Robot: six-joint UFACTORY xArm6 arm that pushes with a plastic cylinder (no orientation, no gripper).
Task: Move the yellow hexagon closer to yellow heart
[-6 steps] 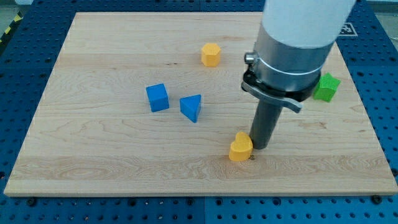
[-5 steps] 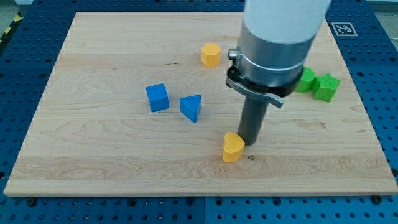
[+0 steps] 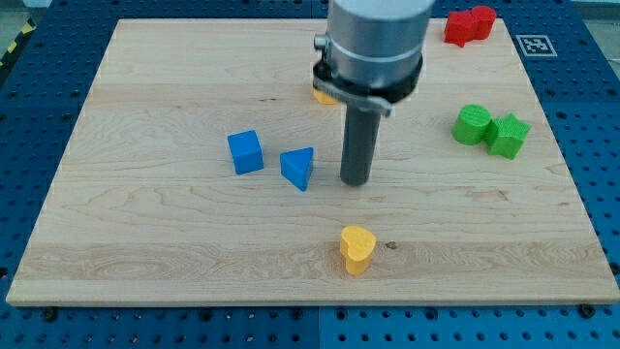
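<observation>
The yellow heart (image 3: 356, 248) lies near the view's bottom, right of centre. The yellow hexagon (image 3: 321, 94) is at the view's upper middle, mostly hidden behind the arm's body; only a sliver shows at its left edge. My tip (image 3: 355, 181) rests on the board between the two, right of the blue triangular block (image 3: 298, 167) and well above the heart, touching neither.
A blue cube (image 3: 245, 152) sits left of the blue triangle. A green cylinder (image 3: 472, 124) and a green star-like block (image 3: 508, 134) sit at the view's right. Red blocks (image 3: 469, 24) lie at the view's top right. The wooden board (image 3: 145, 252) ends near every side.
My tip has left the yellow heart and moved up and left toward the hexagon. The heart was nudged slightly left and down. The arm now covers most of the hexagon.
</observation>
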